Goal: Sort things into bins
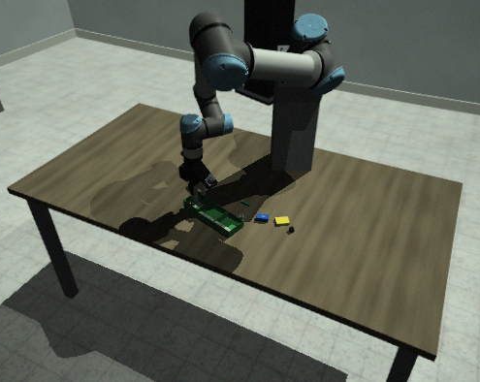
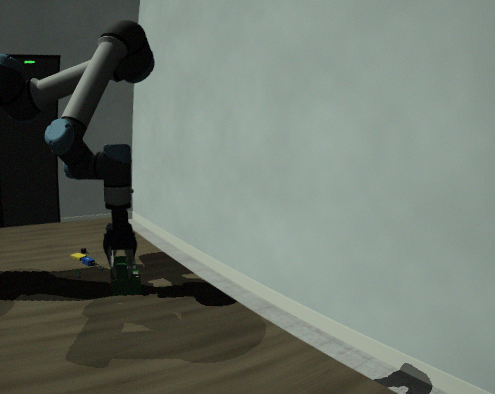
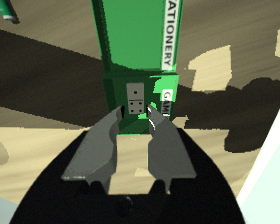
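Observation:
My gripper (image 1: 198, 199) (image 2: 121, 274) (image 3: 135, 105) is slightly open, its fingertips apart over the GAMES bin (image 3: 110, 97) with nothing held. A domino (image 3: 135, 92) lies in that bin, below the fingertips. The STATIONERY bin (image 3: 103, 50) adjoins it; both are upright in the green bin row (image 1: 234, 231) (image 2: 127, 288). Other labels are unreadable. A thin green item (image 1: 245, 203) (image 2: 78, 274) (image 3: 6, 8) lies beside the row. A blue block (image 1: 262, 217) (image 2: 88, 261), a yellow block (image 1: 282, 221) (image 2: 77, 256) and a small black object (image 1: 291, 229) (image 2: 83, 250) lie on the table.
A small grey object (image 1: 241, 216) (image 2: 100, 268) lies close to the bin row's right end. The table's front edge (image 1: 145, 236) runs past the bins. The robot's pedestal (image 1: 294, 131) stands behind the objects. The arm's shadow darkens the bins and nearby table.

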You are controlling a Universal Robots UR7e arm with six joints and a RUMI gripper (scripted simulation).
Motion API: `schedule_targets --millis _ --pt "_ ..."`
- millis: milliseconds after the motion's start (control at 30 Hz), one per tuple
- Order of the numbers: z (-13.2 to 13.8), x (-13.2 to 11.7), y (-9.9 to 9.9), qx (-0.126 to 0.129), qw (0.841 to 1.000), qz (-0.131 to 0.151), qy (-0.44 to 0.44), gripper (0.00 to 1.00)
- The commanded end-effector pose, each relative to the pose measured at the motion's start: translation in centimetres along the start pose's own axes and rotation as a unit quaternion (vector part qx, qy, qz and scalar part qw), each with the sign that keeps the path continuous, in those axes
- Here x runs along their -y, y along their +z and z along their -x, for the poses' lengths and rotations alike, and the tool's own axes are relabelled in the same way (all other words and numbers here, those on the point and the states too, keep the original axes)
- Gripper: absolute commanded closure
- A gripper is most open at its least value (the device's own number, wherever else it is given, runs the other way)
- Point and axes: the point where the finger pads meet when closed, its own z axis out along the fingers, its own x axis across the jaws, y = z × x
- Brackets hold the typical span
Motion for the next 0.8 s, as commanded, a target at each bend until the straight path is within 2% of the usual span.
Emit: schedule_targets --millis 0,267,433,767 --pt "0.0 -0.1 -1.0 0.0 1.0 0.0 0.001 0.81" --pt "0.0 -0.1 -1.7 0.0 1.0 0.0 0.001 0.81" --pt "0.0 -0.1 -3.8 0.0 1.0 0.0 0.001 0.81" --pt "0.0 -0.1 -3.7 0.0 1.0 0.0 0.0 0.81"
